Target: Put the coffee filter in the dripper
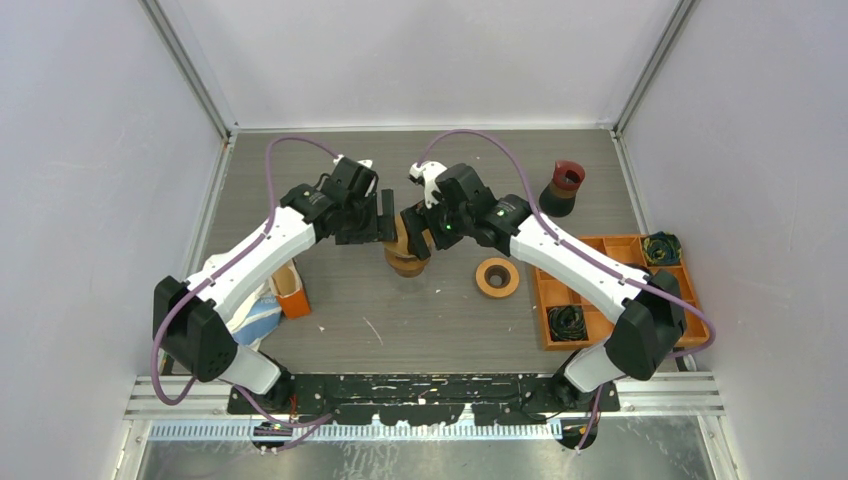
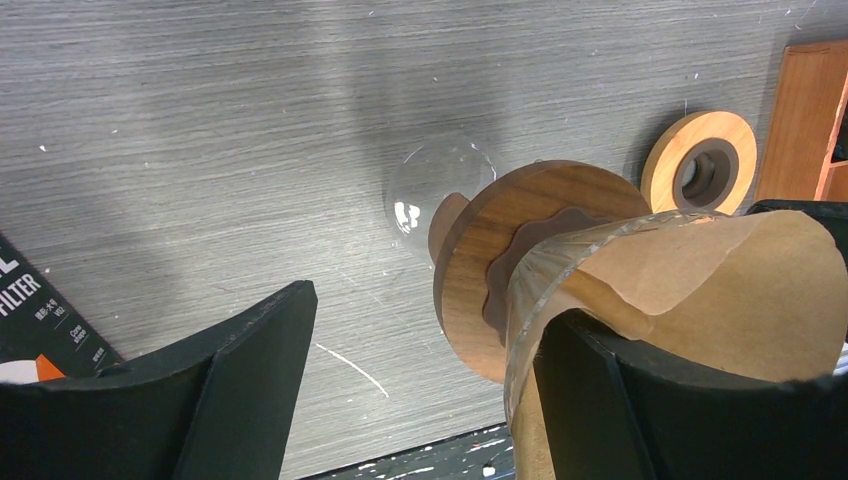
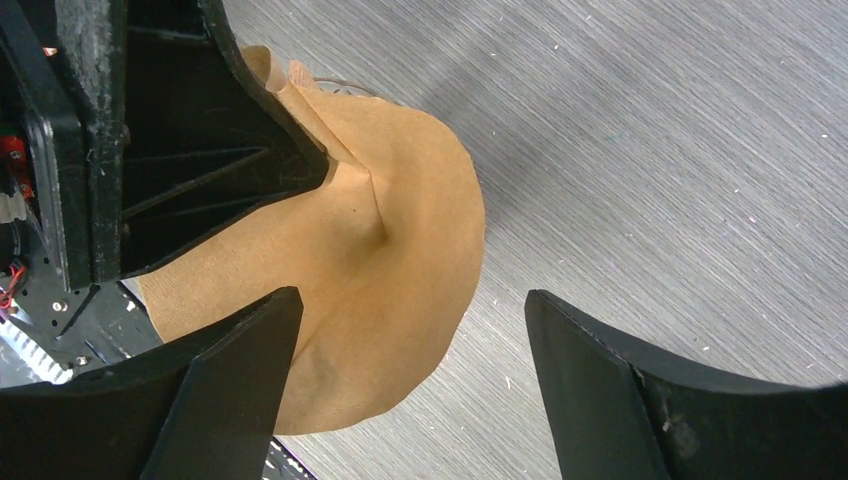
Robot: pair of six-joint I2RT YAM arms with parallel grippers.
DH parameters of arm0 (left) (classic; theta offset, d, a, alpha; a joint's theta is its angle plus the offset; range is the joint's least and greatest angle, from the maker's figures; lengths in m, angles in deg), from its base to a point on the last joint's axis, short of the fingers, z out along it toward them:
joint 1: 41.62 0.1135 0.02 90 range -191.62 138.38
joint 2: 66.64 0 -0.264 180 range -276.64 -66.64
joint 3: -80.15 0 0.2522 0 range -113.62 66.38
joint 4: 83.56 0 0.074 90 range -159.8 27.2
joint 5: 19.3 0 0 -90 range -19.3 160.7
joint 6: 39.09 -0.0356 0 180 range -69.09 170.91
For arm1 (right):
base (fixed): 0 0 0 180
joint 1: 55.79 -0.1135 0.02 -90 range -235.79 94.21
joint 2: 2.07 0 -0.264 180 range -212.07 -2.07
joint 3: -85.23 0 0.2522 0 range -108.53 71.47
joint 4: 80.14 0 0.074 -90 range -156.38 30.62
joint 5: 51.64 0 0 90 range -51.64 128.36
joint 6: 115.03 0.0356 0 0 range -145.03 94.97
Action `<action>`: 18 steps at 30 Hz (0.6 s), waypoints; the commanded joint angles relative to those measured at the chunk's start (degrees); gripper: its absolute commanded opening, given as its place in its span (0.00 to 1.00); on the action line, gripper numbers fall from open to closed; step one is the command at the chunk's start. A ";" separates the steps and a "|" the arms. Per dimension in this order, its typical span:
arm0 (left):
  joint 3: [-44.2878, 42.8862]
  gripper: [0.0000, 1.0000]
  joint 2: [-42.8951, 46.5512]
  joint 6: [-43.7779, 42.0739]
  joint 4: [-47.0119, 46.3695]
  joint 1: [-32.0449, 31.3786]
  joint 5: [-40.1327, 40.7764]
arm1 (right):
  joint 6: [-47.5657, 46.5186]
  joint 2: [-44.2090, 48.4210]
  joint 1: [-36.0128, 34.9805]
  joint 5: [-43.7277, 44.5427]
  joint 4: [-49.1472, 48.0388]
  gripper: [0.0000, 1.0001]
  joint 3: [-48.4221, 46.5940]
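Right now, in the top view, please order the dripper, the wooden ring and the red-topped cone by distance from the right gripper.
1. Dripper, at the right gripper, centre.
2. Wooden ring, right and toward the bases.
3. Red-topped cone, far right, back.

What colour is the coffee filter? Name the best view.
The coffee filter is plain light brown, like unbleached paper; the right wrist view shows it best.

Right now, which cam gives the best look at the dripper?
Left wrist: the dripper shows its wooden collar and clear glass cone, with the filter curling out of it. Top external shows it small and partly hidden by the grippers. Right wrist shows almost nothing but filter.
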 commanded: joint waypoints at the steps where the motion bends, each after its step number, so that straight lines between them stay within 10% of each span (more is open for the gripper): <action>1: 0.20 0.79 0.28 -0.86 -0.62 0.20 -0.66 | 0.50 2.01 -0.05 1.33 -1.88 0.90 -2.62; 18: -0.59 0.81 3.41 -0.94 -0.62 0.20 -0.89 | 2.82 6.98 -0.03 7.66 -7.57 0.96 1.07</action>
